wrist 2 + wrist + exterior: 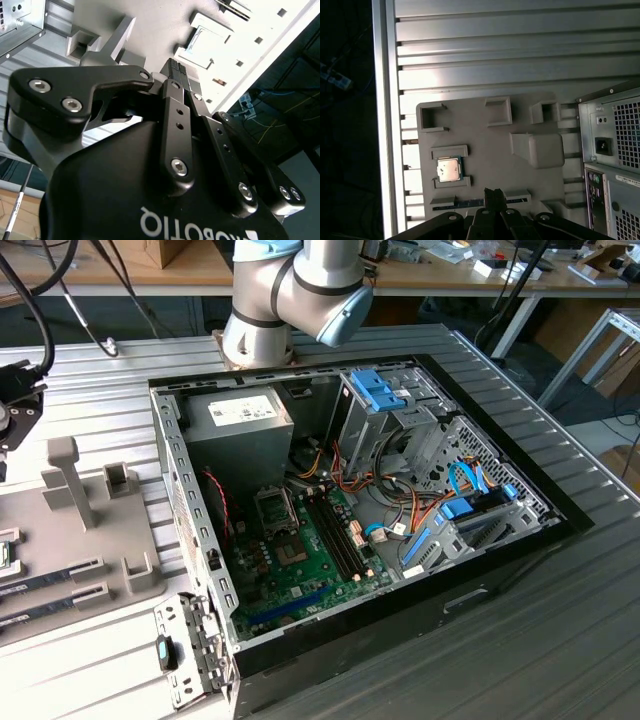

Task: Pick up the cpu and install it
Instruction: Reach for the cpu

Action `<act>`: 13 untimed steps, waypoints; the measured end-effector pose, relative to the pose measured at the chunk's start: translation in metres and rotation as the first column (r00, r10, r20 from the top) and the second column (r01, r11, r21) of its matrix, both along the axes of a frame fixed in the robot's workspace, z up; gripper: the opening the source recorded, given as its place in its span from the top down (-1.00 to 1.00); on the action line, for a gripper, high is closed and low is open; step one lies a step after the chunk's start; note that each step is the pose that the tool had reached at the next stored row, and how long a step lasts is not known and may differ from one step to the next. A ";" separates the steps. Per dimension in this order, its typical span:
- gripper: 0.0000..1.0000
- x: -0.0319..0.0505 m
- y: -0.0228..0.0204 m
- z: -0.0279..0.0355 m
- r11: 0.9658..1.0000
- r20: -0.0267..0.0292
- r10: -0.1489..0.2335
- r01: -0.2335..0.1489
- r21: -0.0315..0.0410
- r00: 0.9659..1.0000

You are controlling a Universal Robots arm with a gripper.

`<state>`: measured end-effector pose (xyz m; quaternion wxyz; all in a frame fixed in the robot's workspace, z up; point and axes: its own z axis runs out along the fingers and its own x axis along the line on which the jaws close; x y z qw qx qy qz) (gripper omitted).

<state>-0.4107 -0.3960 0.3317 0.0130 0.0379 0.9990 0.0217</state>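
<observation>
The cpu, a small square chip with a silver-grey top, lies flat in a raised pocket of the grey fixture plate on the ribbed metal table. My gripper hangs above the plate, a short way to one side of the cpu and not touching it. Its two black fingertips are pressed together with nothing between them, and in the second wrist view the fingers also meet at one tip. In the exterior view the open computer case holds the green motherboard with its dark cpu socket.
A long thin memory stick lies in a slot of the plate just under the fingertips. Two memory sticks and upright grey posts show on the plate. The grey power-supply box, cables and blue drive brackets crowd the case.
</observation>
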 end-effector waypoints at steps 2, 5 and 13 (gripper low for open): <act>0.79 -0.0001 0.0000 -0.0012 1.000 0.000 0.000 0.000 0.000 1.000; 0.79 -0.0001 0.0000 -0.0025 1.000 0.000 0.000 0.000 0.000 1.000; 0.79 -0.0002 0.0000 -0.0061 1.000 0.000 0.000 0.000 0.000 1.000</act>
